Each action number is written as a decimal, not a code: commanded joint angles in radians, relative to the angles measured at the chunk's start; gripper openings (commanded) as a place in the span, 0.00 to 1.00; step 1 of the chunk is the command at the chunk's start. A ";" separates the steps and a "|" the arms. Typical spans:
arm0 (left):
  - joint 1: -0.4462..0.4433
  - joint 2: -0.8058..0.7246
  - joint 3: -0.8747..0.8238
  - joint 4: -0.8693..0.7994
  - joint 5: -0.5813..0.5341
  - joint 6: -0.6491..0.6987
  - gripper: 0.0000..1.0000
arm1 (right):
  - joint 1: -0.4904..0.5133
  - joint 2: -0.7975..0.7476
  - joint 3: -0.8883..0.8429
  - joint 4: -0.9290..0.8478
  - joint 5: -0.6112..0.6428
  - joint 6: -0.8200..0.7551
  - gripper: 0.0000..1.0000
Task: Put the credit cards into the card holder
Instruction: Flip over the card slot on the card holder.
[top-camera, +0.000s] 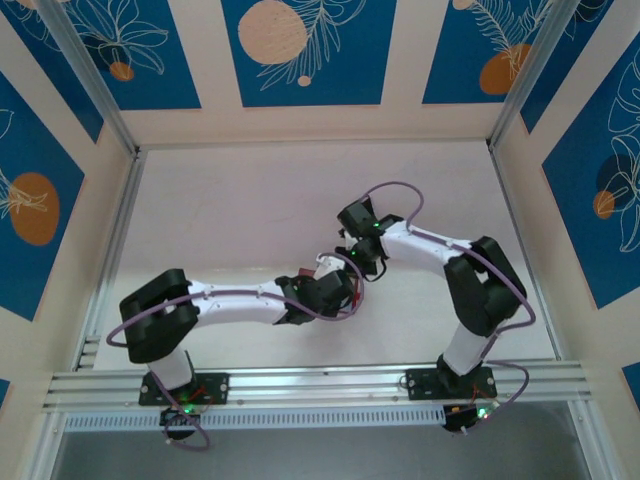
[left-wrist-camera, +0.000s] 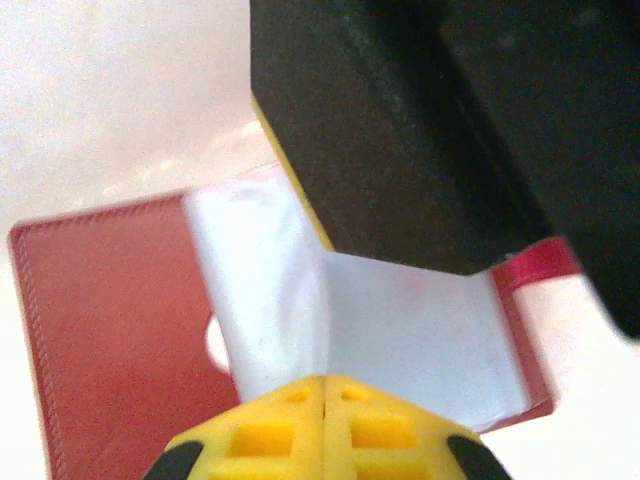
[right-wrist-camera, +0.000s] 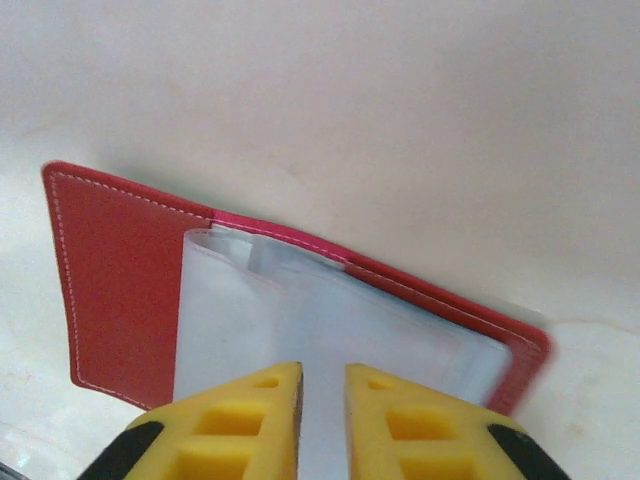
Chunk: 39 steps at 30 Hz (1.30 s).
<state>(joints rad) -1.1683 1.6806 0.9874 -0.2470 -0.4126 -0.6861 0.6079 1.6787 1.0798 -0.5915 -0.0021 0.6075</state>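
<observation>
Currently pinching the glossy clear pocket leaf (left-wrist-camera: 400, 320) of the wallet (left-wrist-camera: 110, 320) with the left gripper (left-wrist-camera: 325, 395), pads pressed together, at 6 o'clock. Hovering the right gripper (right-wrist-camera: 323, 400), slightly spread, over the rectangular, white-stitched red leathery wallet, lying open flat on the smooth pale table (right-wrist-camera: 400, 100).

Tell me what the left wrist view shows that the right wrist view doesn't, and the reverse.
Left wrist view: the left gripper with its yellow fingers shut, apparently pinching a raised fold of the clear pocket sheet; a dark block with a yellow edge, likely the other arm, looming above; a pale round snap on the red cover.
Right wrist view: the right gripper with a narrow gap between its fingers, poised over the pockets, and a wide stretch of table beyond.
Shared: the red card holder lying open, pockets up.
</observation>
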 joint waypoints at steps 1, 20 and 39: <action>-0.002 0.034 -0.038 -0.111 0.059 -0.050 0.00 | -0.013 -0.142 -0.010 -0.027 -0.020 -0.004 0.22; -0.002 0.042 -0.068 -0.026 0.128 -0.101 0.00 | -0.046 -0.196 -0.082 0.014 -0.054 0.041 0.24; -0.002 -0.101 -0.169 0.038 0.034 -0.170 0.00 | 0.077 0.038 -0.112 0.123 -0.024 0.122 0.00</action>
<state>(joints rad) -1.1736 1.6203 0.8356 -0.2161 -0.3431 -0.8371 0.6746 1.6897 0.9733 -0.4831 -0.0288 0.7044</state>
